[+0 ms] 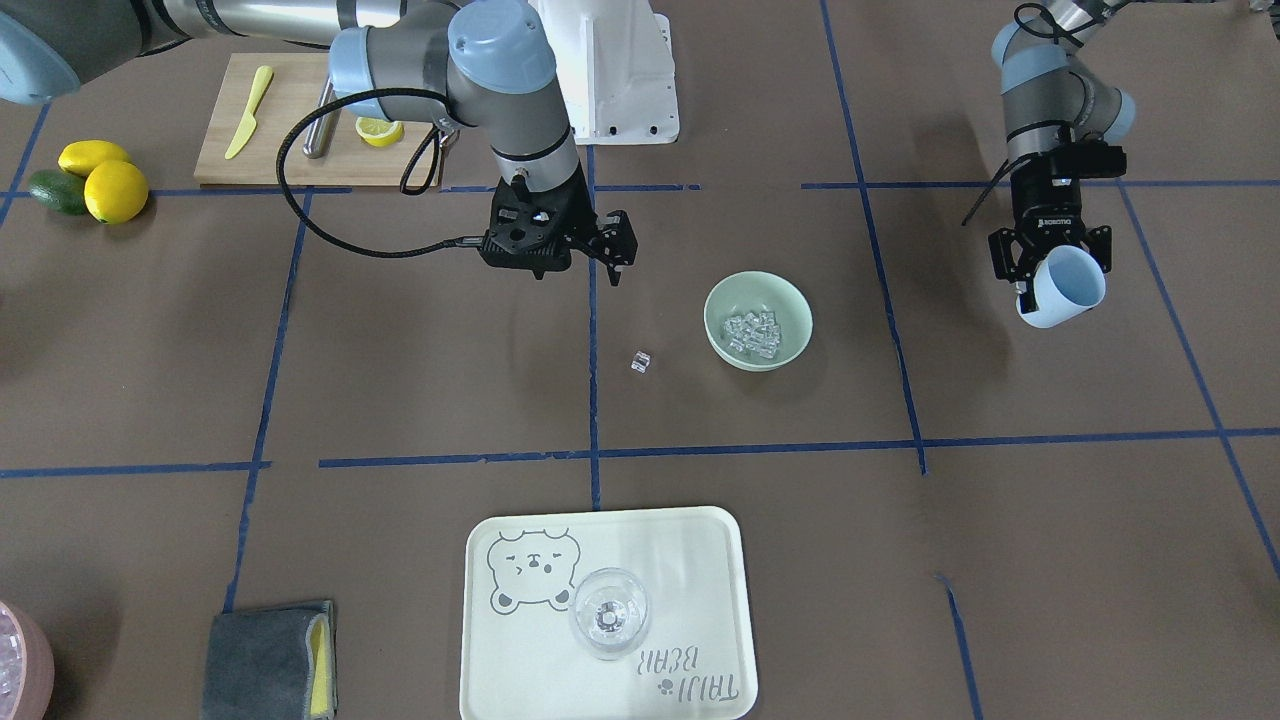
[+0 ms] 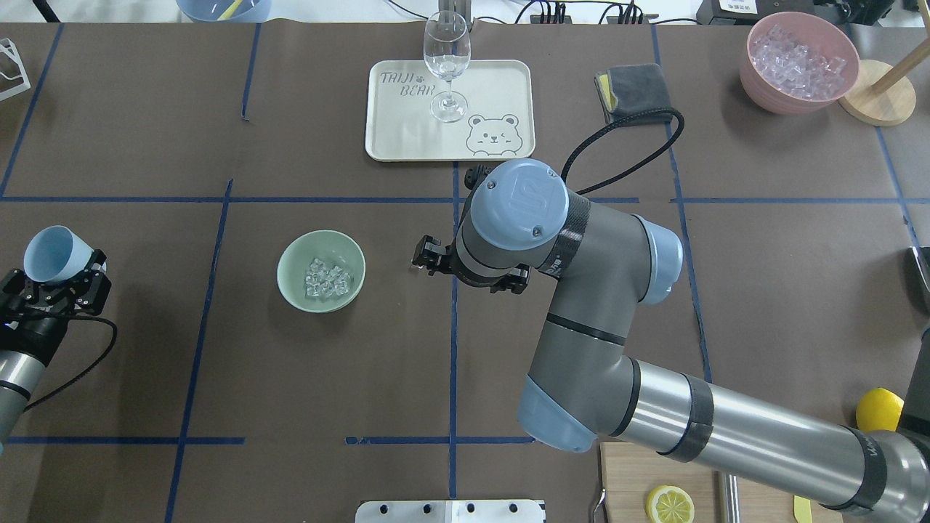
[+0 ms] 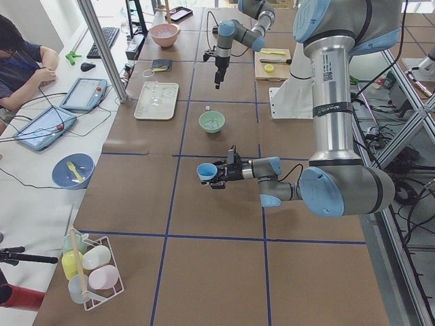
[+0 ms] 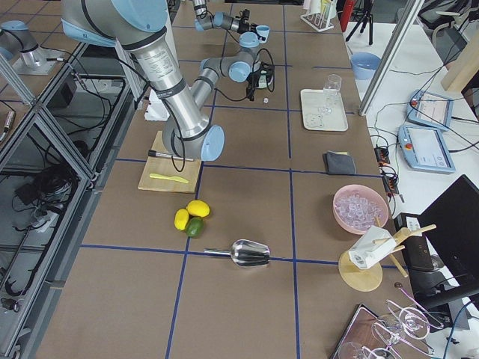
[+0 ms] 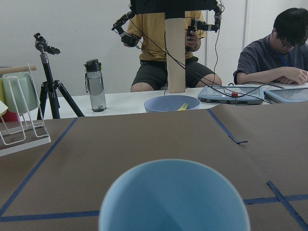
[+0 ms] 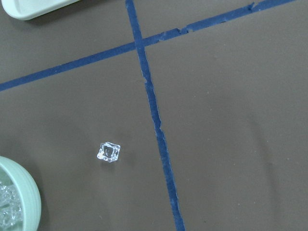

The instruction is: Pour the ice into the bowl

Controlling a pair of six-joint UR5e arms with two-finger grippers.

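Bowl point(image 1: 792, 303) sits just right of centre in the front view, ice point(image 1: 752, 333) heaped in its bottom. There's one loose cube point(image 1: 640, 362) out on the brown worktop point(image 1: 400, 380), just left of the bowl and close beside a blue tape line point(image 1: 593, 420). The right gripper point(image 1: 617, 262) hangs up and left of that cube, clear of it. Its jaws stand wide open. Over at the far right edge the left gripper point(image 1: 1050, 275) has its jaws pinching a blue cup point(image 1: 1068, 290), tipped over on a slant and well apart from the bowl. Lower centre, a pale tray point(image 1: 715, 560) carries a clear glass point(image 1: 608, 612). A grey cloth point(image 1: 265, 660) lies at lower left, and beside it a pink bowl point(image 1: 18, 660) is cut off by the frame edge. Upper left, a wooden board point(image 1: 290, 160) holds a yellow knife point(image 1: 248, 112) and a lemon half point(image 1: 380, 130), partly hidden behind the right arm and its cable. Two lemons point(image 1: 115, 190) and a green fruit point(image 1: 58, 190) sit at the left edge. From overhead I can't pick out the cube at all. The right wrist view catches it plainly, though only a sliver of the bowl's rim shows in its bottom left corner.
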